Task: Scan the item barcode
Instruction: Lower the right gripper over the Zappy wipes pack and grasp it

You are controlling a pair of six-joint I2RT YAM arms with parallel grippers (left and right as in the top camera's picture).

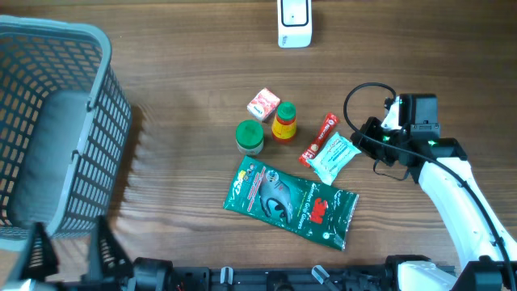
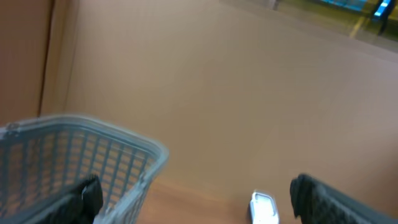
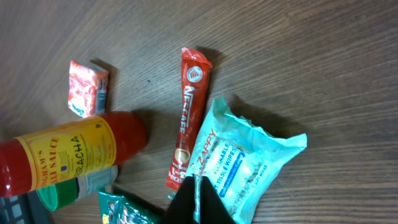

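Wipes packet lies lengthwise just ahead of my right hand, fingers closed narrow at its near edge.

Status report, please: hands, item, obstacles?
Left hand open near grey mesh basket. Right hand shut at teal plastic wipes packet edge. Red stick sachet lies alongside.

Eight loose things sit on one wooden worktop, no two of a kind. At the left stands one grey mesh basket. At the far edge is one white scanner. The other six cluster right of centre:
- one small red-and-white carton
- one red sauce bottle with a yellow label
- one green-lidded jar
- one red stick sachet
- one teal wipes packet
- one large green pouch, nearest of all
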